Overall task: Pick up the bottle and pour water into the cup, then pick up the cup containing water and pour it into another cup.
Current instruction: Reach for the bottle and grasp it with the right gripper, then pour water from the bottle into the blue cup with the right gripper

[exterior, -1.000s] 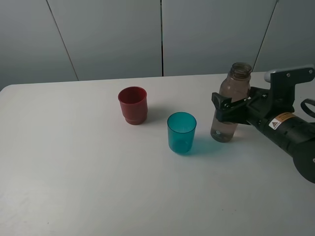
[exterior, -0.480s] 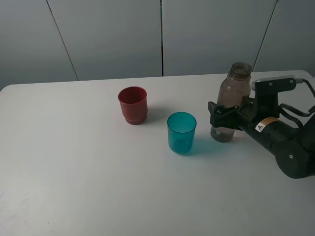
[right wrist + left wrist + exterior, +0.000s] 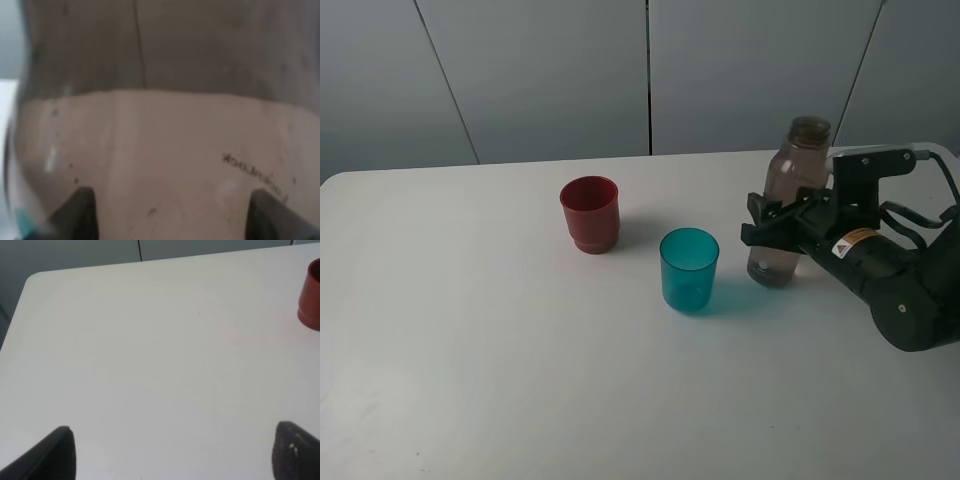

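Observation:
The bottle, smoky grey-brown with no cap, stands at the right of the white table and holds some water. My right gripper grips its lower body from the right. In the right wrist view the bottle fills the picture between the two fingertips. The teal cup stands upright just left of the bottle. The red cup stands upright further left and back; its edge shows in the left wrist view. My left gripper is open and empty over bare table.
Grey wall panels rise behind the table's far edge. The table's left corner shows in the left wrist view. The left arm is out of the exterior view.
My right gripper moved in towards the left and lower around the bottle. The bottle's top has shifted slightly. The cups have not moved.

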`<state>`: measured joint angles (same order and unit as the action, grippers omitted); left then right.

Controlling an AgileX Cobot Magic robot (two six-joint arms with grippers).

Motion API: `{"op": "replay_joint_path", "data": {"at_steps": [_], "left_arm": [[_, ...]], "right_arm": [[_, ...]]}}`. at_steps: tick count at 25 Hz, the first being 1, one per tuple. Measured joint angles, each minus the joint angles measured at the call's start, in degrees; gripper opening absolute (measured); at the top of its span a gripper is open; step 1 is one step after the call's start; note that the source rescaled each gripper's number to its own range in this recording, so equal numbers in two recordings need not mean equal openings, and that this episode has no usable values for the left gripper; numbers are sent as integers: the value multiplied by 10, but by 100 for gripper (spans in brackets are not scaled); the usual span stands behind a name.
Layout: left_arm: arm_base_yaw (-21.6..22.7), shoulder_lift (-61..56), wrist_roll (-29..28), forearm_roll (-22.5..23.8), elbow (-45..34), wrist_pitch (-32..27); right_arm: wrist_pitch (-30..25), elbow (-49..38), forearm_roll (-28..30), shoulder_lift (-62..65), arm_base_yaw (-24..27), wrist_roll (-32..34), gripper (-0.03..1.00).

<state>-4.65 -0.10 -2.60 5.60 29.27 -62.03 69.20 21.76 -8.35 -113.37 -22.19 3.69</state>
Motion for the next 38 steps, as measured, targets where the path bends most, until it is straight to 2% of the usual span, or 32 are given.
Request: {"op": "replay_joint_path", "data": {"at_steps": [13, 19, 23, 26, 30, 32, 38], "left_arm": [[0, 0, 0, 0, 0, 0], [0, 0, 0, 0, 0, 0], [0, 0, 0, 0, 0, 0], [0, 0, 0, 0, 0, 0], [0, 0, 0, 0, 0, 0], [0, 0, 0, 0, 0, 0], [0, 0, 0, 0, 0, 0]], "right_arm": [[1, 0, 8, -1, 0, -14, 0], [-15, 0, 17, 13, 0, -46, 0], [-25, -1, 34, 53, 0, -98, 0], [-64, -2, 40, 98, 0, -189, 0], [-147, -2, 13, 150, -3, -334, 0], [-188, -2, -8, 171, -15, -411, 0], [-259, 1, -99, 186, -71, -632, 0]]}}
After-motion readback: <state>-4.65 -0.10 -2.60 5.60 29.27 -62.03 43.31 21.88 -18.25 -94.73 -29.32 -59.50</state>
